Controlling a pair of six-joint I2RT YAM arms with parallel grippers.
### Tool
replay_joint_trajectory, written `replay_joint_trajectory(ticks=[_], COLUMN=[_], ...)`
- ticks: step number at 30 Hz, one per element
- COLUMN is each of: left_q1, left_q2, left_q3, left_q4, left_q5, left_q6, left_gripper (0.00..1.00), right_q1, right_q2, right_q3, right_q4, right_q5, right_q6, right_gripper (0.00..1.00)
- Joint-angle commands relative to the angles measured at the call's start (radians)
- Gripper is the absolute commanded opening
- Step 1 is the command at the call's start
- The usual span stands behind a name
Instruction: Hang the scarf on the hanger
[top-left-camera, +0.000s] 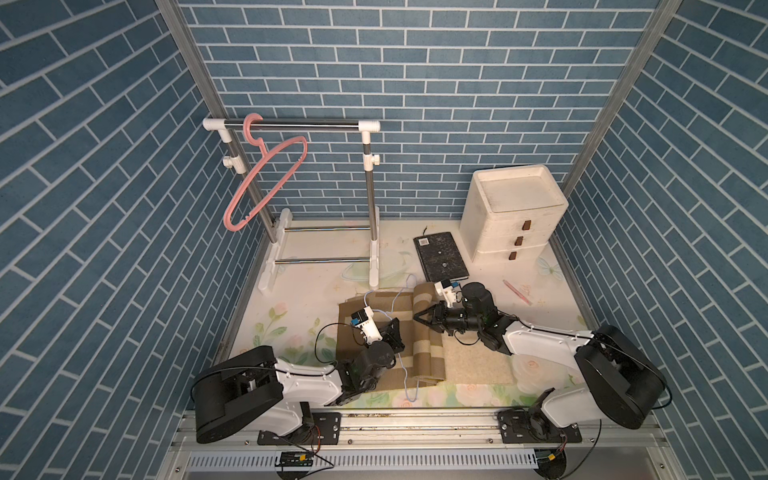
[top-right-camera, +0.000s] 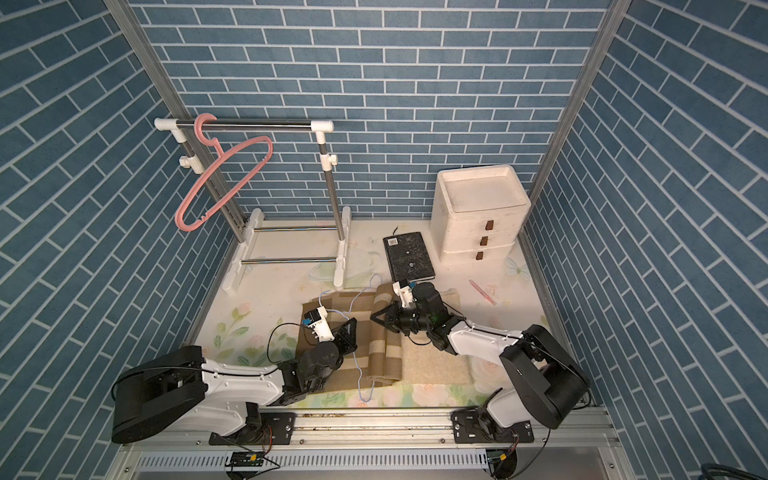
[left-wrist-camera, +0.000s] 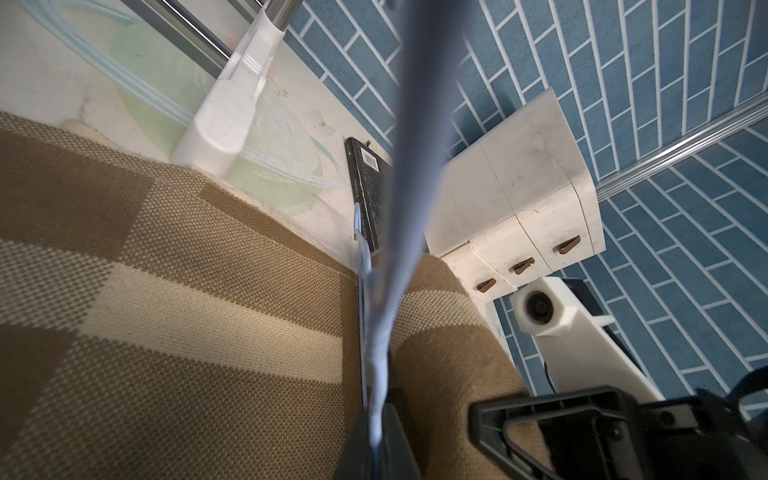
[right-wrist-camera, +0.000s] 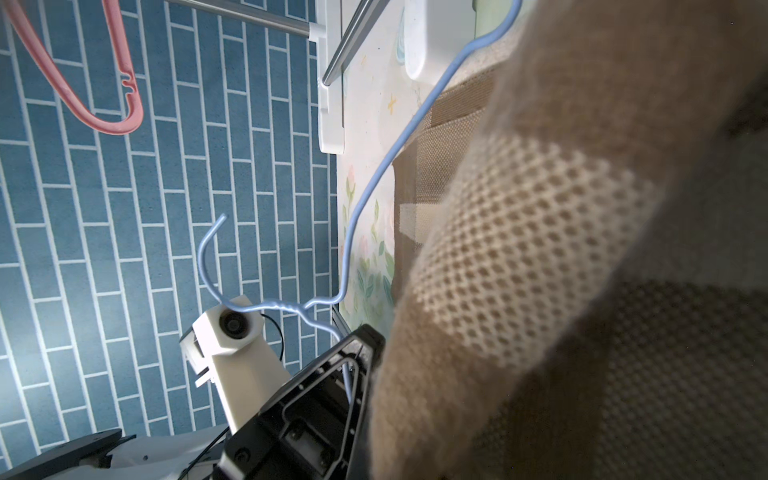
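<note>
My left tool (left-wrist-camera: 376, 415) squeezes the blue hanger (left-wrist-camera: 420, 124), my right tool (top-left-camera: 419, 316) pinches a raised fold of the brown and cream scarf (top-left-camera: 428, 353), and the rest lies flat on the worktop (top-left-camera: 291, 299) between my arms.

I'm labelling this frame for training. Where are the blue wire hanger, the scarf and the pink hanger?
blue wire hanger (right-wrist-camera: 284, 306), right wrist view, twisted neck.
scarf (top-left-camera: 432, 363), a top view, folded striped part.
pink hanger (right-wrist-camera: 118, 129), right wrist view, rounded end.
</note>
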Motion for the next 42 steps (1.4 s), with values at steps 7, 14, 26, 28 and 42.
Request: replay_joint_trajectory(ticks=[7,14,26,28,42], left_q1=[-0.007,-0.007,-0.007,-0.007,-0.007], left_q2=[0.005,0.009,0.007,0.003,-0.068], left_q3=[-0.004,-0.001,0.001,0.003,0.07], left_q4=[0.046,0.072,0.075,0.071,-0.074], left_q5=[0.011,0.025,0.035,0.037,0.05], left_q6=[0.045,0.072,0.079,0.079,0.081], left_gripper=[0.0,0.0,0.0,0.0,0.0], right_q1=[0.056,0.097,0.077,0.058,-0.013], right_q2=[0.153,0.267,0.189,0.14,-0.007], right_q3=[0.077,0.146,0.162,0.156,0.099], right_q4=[0.103,0.102,-0.059,-0.128,-0.169], right_q5=[0.077,0.052,0.1,0.117,0.107], right_q6=[0.044,0.041,-0.076,-0.118,-0.114], right_gripper=[0.0,0.0,0.25,0.29,0.35])
